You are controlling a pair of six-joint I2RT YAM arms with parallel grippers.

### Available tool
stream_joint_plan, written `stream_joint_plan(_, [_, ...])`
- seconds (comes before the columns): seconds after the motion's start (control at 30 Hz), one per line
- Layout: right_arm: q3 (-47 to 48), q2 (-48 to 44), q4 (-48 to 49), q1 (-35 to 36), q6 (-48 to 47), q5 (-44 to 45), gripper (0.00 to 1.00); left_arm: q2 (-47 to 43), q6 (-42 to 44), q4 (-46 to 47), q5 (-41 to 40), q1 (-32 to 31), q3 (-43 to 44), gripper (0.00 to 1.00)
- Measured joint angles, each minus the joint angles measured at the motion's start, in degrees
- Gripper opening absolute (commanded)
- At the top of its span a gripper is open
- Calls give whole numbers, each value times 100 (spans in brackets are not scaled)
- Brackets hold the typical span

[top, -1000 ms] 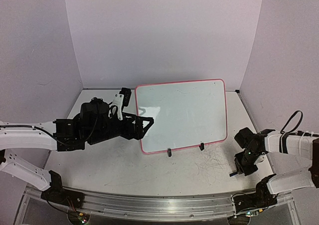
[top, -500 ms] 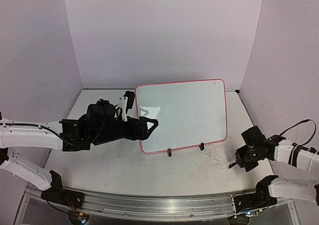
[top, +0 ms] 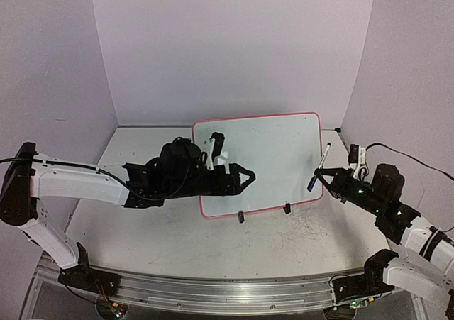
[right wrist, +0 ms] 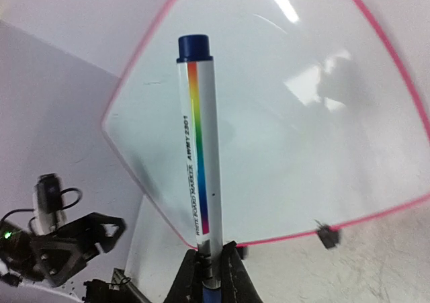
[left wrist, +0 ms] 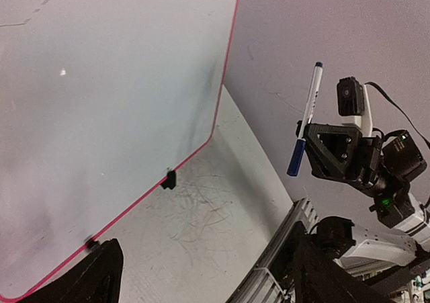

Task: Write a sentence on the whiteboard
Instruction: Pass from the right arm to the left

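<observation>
The whiteboard (top: 269, 157) stays blank, yet the right jaws, shut on a marker (top: 318, 165), have raised it from the worktop (top: 177, 242) to writing height, while the left jaws gape empty.

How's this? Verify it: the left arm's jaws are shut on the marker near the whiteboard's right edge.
Wrong arm. It is the right arm whose jaws are shut on the marker near the whiteboard's right edge; the top external view shows it.
</observation>
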Motion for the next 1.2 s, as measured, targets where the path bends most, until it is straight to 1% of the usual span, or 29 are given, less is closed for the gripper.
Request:
stream_joint_plan(0.17, [-176,13,1827,203,-63,-606,0,639,-187,974,726,6,397,86])
stream_joint_plan(0.27, [-143,423,2726,486,30,-871,0,975,-363,1811,1099,6,449,83])
stream_joint_plan(0.33, [-58,746,3064,751,74,-957,0,1216,-469,2221,1299,5,539,82])
stream_joint_plan(0.43, [136,1092,3250,1122,150,-919,0,1539,-547,2669,1530,2,715,80])
stream_joint_plan(0.53, [336,1282,3425,1358,240,-845,0,1672,-593,2935,1678,-5,806,77])
stream_joint_plan(0.8, [514,1622,3803,1565,443,-560,0,1676,-358,3240,1680,-8,816,75])
stream_joint_plan(0.93, [518,1724,3842,1584,483,-430,0,1631,-240,3258,1459,-38,729,77])
stream_joint_plan(1.1, [518,1789,3838,1618,485,-236,0,1210,-177,3259,994,-119,194,80])
stream_joint_plan(1.2, [521,1974,3839,1622,516,-143,0,1074,-157,3281,932,-130,90,82])
